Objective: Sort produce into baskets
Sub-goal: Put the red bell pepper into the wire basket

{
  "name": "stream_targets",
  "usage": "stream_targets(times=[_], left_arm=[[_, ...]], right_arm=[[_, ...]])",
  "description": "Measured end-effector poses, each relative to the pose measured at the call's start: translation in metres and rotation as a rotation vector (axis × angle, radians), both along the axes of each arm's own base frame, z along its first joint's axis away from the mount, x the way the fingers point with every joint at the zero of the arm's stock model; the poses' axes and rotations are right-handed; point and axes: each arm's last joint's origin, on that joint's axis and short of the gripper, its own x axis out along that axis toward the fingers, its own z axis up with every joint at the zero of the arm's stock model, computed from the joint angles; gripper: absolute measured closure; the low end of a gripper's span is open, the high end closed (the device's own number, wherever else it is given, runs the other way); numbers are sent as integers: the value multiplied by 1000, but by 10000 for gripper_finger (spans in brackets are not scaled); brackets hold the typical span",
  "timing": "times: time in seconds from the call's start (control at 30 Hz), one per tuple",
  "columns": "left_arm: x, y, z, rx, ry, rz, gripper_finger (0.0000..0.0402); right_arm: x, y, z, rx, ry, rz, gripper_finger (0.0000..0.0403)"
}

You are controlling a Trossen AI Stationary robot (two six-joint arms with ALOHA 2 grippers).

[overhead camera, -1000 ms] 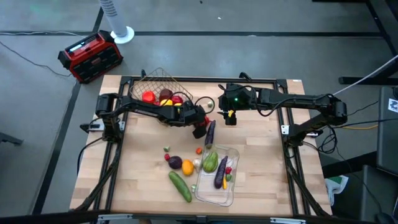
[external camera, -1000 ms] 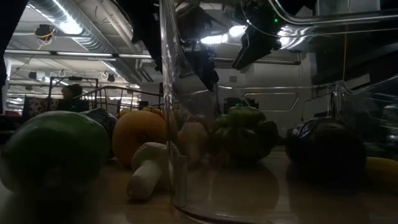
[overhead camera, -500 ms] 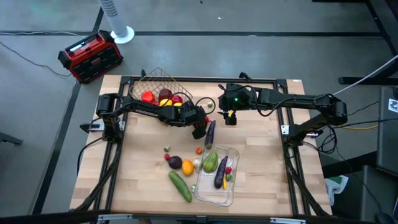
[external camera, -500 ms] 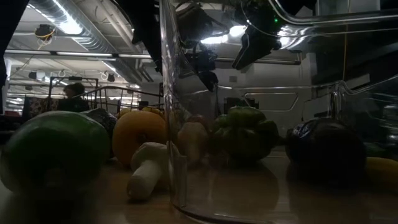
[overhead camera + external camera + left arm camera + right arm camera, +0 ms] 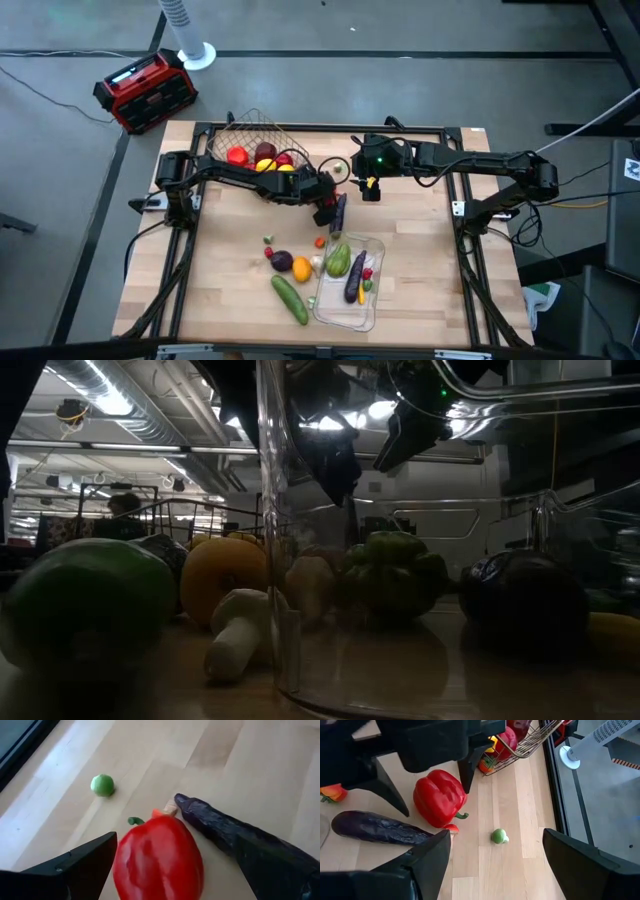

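A red pepper [image 5: 157, 857] lies on its side on the table, next to a long purple eggplant [image 5: 235, 830] and a small orange piece [image 5: 159, 813]. My left gripper [image 5: 326, 208] is open and low over the pepper, one finger on each side of it. It also shows in the right wrist view [image 5: 427, 782]. My right gripper [image 5: 370, 190] is open and empty, a little toward the far right of the pepper. The wire basket [image 5: 262, 128] at the far left holds red and yellow fruits. The clear tray [image 5: 372, 300] at the near middle holds a green squash [image 5: 338, 260] and an eggplant [image 5: 355, 278].
A small green ball [image 5: 498, 836] lies on the bare wood beyond the pepper. A cucumber [image 5: 290, 298], an orange fruit [image 5: 301, 268] and a purple fruit [image 5: 282, 261] lie left of the tray. A red-and-black box [image 5: 145, 90] stands off the table, far left.
My left gripper has gone a little toward the table's right edge. The pepper and the eggplant lie where they were.
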Motion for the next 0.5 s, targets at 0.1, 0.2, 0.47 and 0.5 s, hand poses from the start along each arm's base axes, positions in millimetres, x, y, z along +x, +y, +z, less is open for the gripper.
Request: stream_targets(times=[0.1,0.2,0.47,0.5], left_arm=[[0,3,0,7,-3,25,7],[-1,7,0,10,-5,45,7],[-4,16,-1,2,9,85,7],[-4,17,-1,1,18,89,7]], right_arm=[[0,0,0,0,0,0,91],[0,0,0,0,0,0,91],[0,0,0,0,0,0,91],[0,0,0,0,0,0,91]])
